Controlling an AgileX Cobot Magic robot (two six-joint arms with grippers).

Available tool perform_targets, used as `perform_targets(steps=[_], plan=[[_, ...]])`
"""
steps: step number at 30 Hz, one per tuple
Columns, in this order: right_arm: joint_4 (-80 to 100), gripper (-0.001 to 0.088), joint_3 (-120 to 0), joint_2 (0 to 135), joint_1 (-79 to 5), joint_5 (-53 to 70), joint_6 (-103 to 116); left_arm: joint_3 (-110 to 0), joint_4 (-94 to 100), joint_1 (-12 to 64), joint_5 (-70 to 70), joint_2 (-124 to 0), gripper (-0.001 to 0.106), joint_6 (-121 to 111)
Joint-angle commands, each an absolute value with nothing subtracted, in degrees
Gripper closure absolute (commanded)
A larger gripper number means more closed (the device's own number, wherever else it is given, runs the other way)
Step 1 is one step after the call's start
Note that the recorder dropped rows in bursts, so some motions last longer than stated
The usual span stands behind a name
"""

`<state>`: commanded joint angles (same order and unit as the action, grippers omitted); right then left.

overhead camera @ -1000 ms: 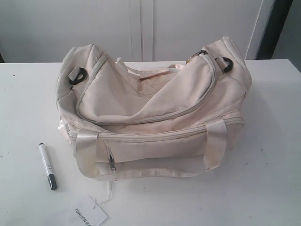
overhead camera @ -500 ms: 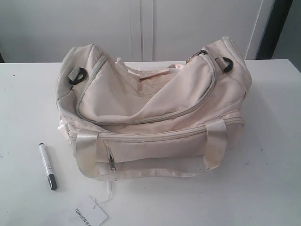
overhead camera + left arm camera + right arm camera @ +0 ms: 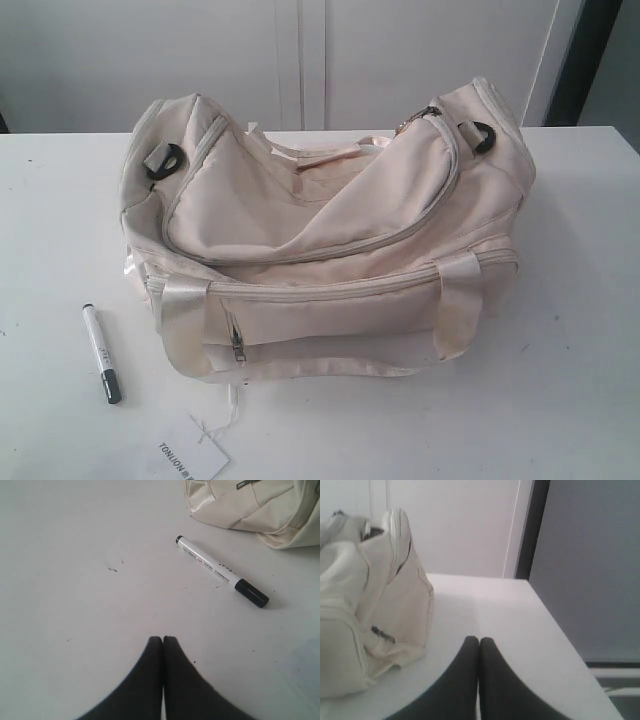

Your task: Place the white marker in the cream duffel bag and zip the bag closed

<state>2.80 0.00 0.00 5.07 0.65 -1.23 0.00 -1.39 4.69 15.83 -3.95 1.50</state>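
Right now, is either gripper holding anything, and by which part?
Nothing is held. The left gripper and right gripper are shut and empty; the white marker lies on the table.

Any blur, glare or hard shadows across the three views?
Exterior view: soft even light, bag sharp, mild sheen on its handle, faint shadows. Left wrist view: marker crisp with a thin shadow; left gripper a blurred dark shape. Right wrist view: softer overall, bag slightly fuzzy, right gripper blurred.
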Motion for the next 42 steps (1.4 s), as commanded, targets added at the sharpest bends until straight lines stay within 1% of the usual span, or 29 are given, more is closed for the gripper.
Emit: perform_targets(steps=[3,9,18,21,30,42], plan=[[2.8,0.0868,0.0,0.0,5.1,-2.5,-1.2,0.0,-1.4,4.7,15.8,-4.0,0.105,1.5],[2.8,0.0868,0.0,0.0,5.1,-3.9,-1.2,0.0,-1.4,4.7,15.8,-4.0,0.105,1.5],[2.8,0.0868,0.0,0.0,5.1,-13.8,-1.2,0.0,-1.4,4.7,15.8,-4.0,0.105,1.5],[2.8,0.0868,0.0,0.0,5.1,-13.6,-1.1,0.0,-1.4,4.7,15.8,-4.0,0.105,1.5],[2.8,0.0868,-7.1,0.0,5.1,3.1,-1.1,0.0,-1.4,4.7,15.8,-4.0,0.105,1.5],[2.5,0.0868,-16.4,0.8,5.1,19.1,-1.0,0.0,-1.4,4.7,15.8,-4.0,0.105,1.5]])
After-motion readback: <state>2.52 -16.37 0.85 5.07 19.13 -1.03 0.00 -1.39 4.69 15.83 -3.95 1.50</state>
